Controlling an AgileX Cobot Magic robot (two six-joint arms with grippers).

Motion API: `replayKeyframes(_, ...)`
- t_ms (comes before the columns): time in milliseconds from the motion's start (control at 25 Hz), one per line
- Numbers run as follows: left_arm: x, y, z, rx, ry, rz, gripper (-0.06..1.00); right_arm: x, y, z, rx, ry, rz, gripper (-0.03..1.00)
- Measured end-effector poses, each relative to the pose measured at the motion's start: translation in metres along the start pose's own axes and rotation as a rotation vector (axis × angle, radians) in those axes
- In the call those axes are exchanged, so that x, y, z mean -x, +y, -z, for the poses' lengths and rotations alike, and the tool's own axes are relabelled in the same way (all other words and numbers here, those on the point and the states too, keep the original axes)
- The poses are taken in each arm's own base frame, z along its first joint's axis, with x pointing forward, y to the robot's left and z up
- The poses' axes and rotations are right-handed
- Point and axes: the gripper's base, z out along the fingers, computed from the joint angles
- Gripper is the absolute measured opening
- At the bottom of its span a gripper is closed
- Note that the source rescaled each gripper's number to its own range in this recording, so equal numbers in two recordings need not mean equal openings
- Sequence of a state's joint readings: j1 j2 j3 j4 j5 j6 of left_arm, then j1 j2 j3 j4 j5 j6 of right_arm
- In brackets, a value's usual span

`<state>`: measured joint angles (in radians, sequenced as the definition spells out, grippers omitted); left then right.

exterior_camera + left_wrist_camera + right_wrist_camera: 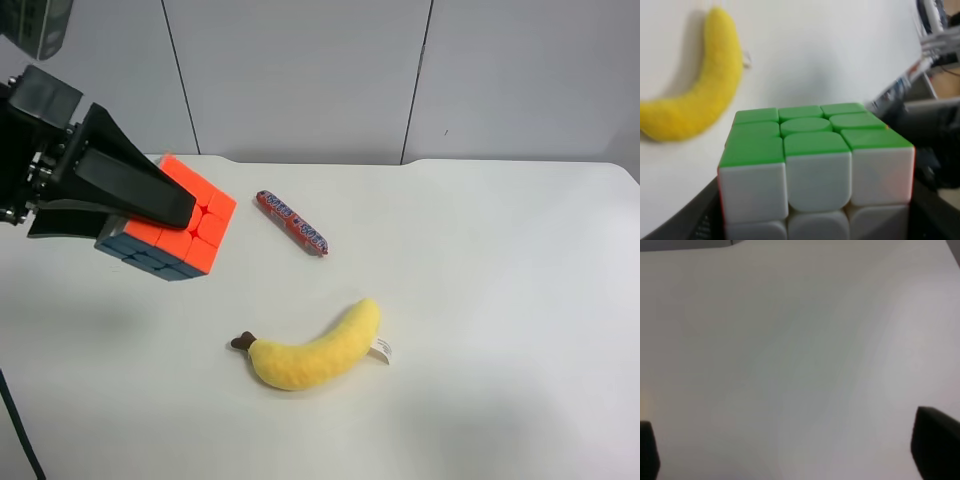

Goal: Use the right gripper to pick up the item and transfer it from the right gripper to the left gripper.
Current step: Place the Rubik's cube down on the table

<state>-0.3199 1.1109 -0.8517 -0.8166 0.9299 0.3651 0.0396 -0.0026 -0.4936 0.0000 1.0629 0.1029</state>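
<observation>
The item, a small puzzle cube (205,228) with an orange face up and blue sides, is held above the white table at the exterior high view's left. My left gripper (165,228) is shut on it, with one black finger across the orange face. In the left wrist view the cube (815,165) fills the frame with green and white faces, and dark fingers (685,222) flank it. My right gripper (792,450) is open and empty over bare table, with only its black fingertips (937,445) showing. It is out of the exterior high view.
A yellow plush banana (315,352) lies on the white table (500,300) near the middle front and also shows in the left wrist view (695,100). A red candy stick (292,222) lies behind it. A grey panelled wall stands at the back.
</observation>
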Motion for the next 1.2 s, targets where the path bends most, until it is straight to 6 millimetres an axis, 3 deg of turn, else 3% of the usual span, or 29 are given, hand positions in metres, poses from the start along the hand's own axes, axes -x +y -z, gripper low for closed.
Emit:
replayKeyframes(360, 0.016, 0.039, -0.004, 0.379, -0.081, -0.166, 0.0, 0.0, 0.0, 0.0, 0.0, 0.0, 0.0, 1.0)
replayKeyframes(760, 0.027, 0.11, -0.053, 0.718, 0.139, -0.241, 0.0, 0.0, 0.0, 0.0, 0.0, 0.0, 0.0, 1.0)
replayKeyframes(1000, 0.048, 0.138, -0.087, 0.782, 0.222, -0.236, 0.0, 0.0, 0.0, 0.0, 0.0, 0.0, 0.0, 1.0)
replayKeyframes(1200, 0.067, 0.169, -0.107, 0.817, 0.263, -0.129, 0.0, 0.0, 0.0, 0.0, 0.0, 0.0, 0.0, 1.0)
